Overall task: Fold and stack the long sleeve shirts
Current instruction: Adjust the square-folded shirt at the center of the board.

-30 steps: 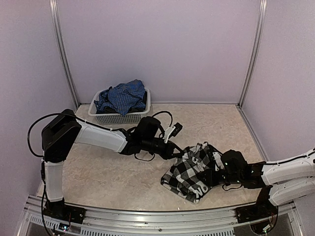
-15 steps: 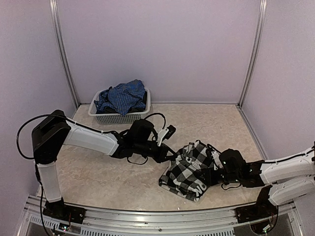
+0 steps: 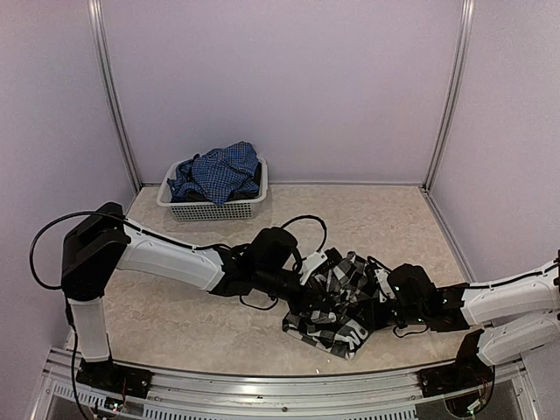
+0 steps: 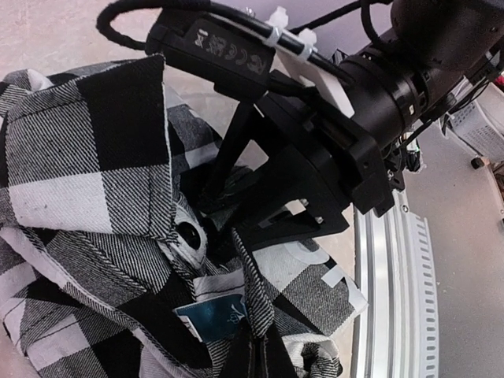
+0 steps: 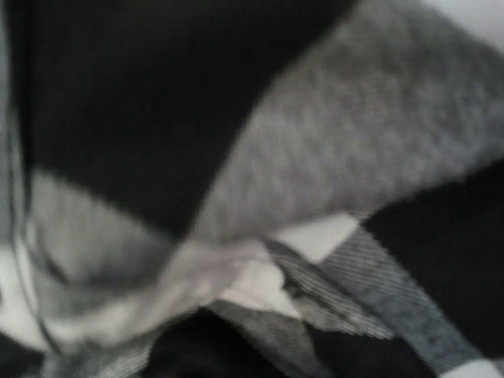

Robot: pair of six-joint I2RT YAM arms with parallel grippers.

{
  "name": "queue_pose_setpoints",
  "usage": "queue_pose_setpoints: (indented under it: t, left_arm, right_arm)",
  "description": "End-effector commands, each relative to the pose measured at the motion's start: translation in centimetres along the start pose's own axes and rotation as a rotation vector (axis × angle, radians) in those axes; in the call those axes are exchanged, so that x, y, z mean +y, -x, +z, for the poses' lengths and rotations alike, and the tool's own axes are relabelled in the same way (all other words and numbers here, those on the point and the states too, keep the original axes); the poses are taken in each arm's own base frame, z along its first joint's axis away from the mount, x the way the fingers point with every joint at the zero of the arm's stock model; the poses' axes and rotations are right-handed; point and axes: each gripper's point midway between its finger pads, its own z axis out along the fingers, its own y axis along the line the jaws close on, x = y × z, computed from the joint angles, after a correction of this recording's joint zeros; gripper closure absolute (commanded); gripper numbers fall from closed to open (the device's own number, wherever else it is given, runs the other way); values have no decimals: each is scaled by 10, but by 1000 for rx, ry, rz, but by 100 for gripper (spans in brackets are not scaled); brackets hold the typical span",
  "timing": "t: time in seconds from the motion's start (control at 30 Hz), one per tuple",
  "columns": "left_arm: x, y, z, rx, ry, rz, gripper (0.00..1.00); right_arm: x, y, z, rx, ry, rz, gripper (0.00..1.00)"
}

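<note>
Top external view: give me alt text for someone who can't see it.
The left gripper and right gripper meet at a crumpled black-and-white checked shirt lying on a beige table. At the back, a white basket holds a blue checked shirt.

The right wrist view is nothing but blurred checks of the black-and-white shirt [image 5: 260,181], too close to read. From above, the right gripper [image 3: 378,309] has its fingertips buried in the folds, perhaps pinching them; the left gripper [image 3: 324,282] has its tips hidden likewise.

Crumpled black-and-white shirt [image 3: 331,322]; heaped blue shirt [image 3: 219,171]
</note>
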Motion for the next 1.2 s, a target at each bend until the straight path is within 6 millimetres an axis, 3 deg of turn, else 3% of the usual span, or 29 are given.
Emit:
queue_pose_setpoints:
  t: [0.0,0.3,0.57,0.7,1.0,1.17]
  left_arm:
    - [5,-16,16,65,30,29,100]
    - [21,-26,32,90,91,4,99]
    - [43,-28,33,93,205,-22,97]
    - [45,-32,34,95,207,-31,96]
    - [44,-34,31,73,203,-44,94]
    - [44,-33,28,64,202,-52,93]
  right_arm:
    - [-9,-5,-3,24,-54,2,61]
    - [-6,10,-14,-13,-62,-12,61]
    - [20,35,-27,-73,24,-48,61]
    - [26,52,-30,-98,8,-68,61]
    - [33,79,-4,-76,-80,-76,57]
    - [14,79,8,-53,-188,-47,59]
